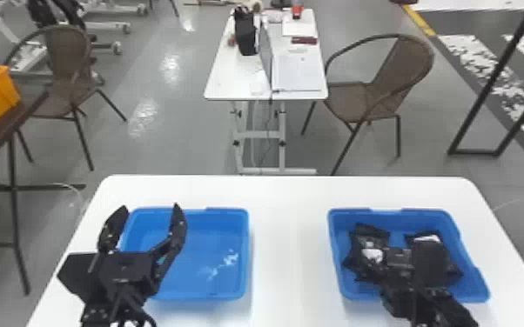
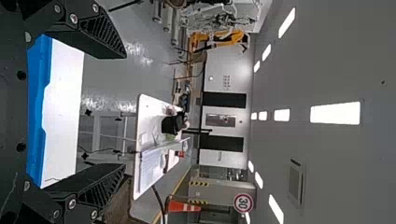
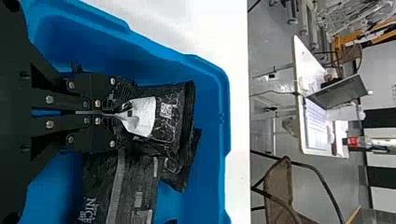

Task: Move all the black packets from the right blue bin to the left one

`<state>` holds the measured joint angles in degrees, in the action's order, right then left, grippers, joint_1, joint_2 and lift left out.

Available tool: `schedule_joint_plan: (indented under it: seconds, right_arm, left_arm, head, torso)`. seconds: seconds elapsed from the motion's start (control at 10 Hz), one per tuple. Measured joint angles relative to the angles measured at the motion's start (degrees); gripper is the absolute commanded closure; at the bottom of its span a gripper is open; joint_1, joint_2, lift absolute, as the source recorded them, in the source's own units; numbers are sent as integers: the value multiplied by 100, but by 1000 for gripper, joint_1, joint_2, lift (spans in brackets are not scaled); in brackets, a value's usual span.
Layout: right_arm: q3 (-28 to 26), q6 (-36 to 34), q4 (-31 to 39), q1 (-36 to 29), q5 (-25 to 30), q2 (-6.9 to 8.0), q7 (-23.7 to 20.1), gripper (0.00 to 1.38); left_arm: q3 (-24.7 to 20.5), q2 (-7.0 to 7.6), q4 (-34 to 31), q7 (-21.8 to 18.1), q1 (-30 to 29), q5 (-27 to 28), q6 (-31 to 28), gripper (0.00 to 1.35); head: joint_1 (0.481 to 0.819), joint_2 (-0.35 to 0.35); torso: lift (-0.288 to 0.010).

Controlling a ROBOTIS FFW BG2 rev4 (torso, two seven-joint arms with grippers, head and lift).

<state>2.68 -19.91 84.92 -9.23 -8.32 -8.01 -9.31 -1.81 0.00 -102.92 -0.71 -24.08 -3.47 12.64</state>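
**Right gripper clamped on 1 black packet, with the left bin across to its left**

The right gripper [image 3: 113, 113] is down in the right blue bin [image 1: 479, 285], its 2 fingers pressed together on the near edge of a black packet [image 3: 173, 116]. The packet lies on the far side of the fingertips, towards the bin's far rim, its white patch [image 3: 141, 117] gathered to a crease at the pinch. Its length seems to run near to far, roughly in line with the fingers, though overlap makes this hard to judge. It sits in the left part of the bin. A flat packet [image 3: 135, 186] lies close on its right, and a lower packet [image 3: 181, 173] shows from beneath its right side.

The relation that matters is sideways: the left blue bin [image 1: 213, 278] stands to the left across a strip of white tabletop [image 1: 289, 248], well apart. The right gripper is the nearer for this packet. The coming move likely calls for a straight lift above the rim, then a carry left. With the hold at 1 edge, the far end may sag and catch the left wall, or drag its neighbours.

The left gripper [image 1: 150, 208] is above the left part of the left bin, its 2 fingers spread wide around nothing. The bin's right half looks the easier place for a drop.
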Motion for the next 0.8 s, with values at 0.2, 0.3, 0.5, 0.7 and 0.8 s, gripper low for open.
schedule_joint_plan:
  seconds: [0.2, 0.3, 0.5, 0.7, 0.8]
  right_arm:
    - [-17, 63, 763, -171, -7, -122, -89, 1170]
    - [17, 71, 1024, -114, -20, -163, -478, 1170]
    - [375, 3, 1082, 575, 506, -204, -1717, 1168]
    - [1234, 90, 687, 1387, 369, -442, -2099, 1168]
    - [1664, 264, 425, 1704, 188, -504, -2288, 1170]
  left_arm:
    - [0, 0, 0, 0, 0, -21, 3, 208]
    - [14, 0, -7, -4, 9, -116, -14, 208]
    - [73, 0, -37, -322, 178, -531, -190, 208]
    - [210, 30, -93, -629, 471, -996, -544, 208]
    - [273, 86, -127, -740, 563, -1250, -751, 208]
  head:
    - [695, 32]
    - [695, 44]
    - [695, 104]
    - [695, 138]
    - [695, 166]
  torso:
    - [0]
    - [0]
    - [0]
    - [0]
    - [0]
